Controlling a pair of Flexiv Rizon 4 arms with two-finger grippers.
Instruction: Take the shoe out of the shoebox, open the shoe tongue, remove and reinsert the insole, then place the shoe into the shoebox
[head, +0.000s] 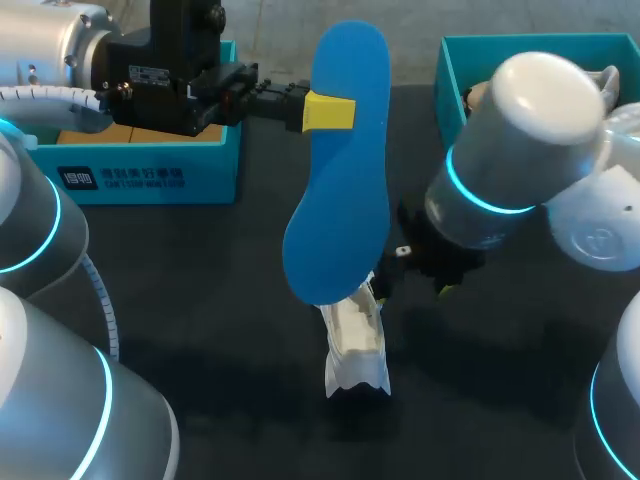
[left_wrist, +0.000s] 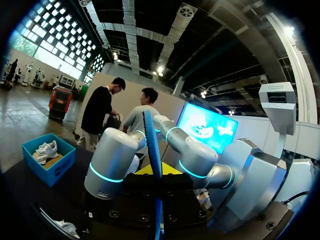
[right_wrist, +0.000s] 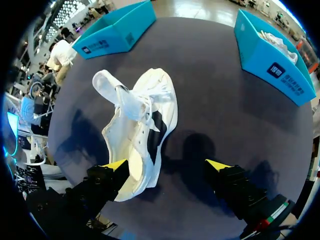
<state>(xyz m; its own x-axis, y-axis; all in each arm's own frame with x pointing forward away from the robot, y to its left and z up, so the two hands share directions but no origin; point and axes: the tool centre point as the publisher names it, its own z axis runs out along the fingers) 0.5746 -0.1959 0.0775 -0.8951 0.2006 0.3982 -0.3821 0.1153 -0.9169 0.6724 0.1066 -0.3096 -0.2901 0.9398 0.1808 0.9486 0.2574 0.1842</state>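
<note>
A blue insole (head: 340, 160) hangs upright above the table's middle, with my left gripper (head: 328, 112) shut on its upper part from the left. In the left wrist view the insole (left_wrist: 152, 150) shows edge-on between that gripper's yellow tips (left_wrist: 155, 171). Below its lower end a white shoe (head: 355, 345) lies on the dark table, tongue pulled up. My right gripper (head: 412, 285) hovers just right of the shoe. In the right wrist view the shoe (right_wrist: 142, 125) lies ahead of the right gripper (right_wrist: 167, 165), whose fingers stand wide apart, one fingertip (right_wrist: 116, 165) at the shoe's ankle opening.
A blue shoebox (head: 140, 165) stands at the back left, and a second blue shoebox (head: 480, 50) at the back right is partly hidden by my right arm. The second box (right_wrist: 272, 60) holds another white shoe (right_wrist: 274, 40). The dark table (head: 220, 300) stretches around the shoe.
</note>
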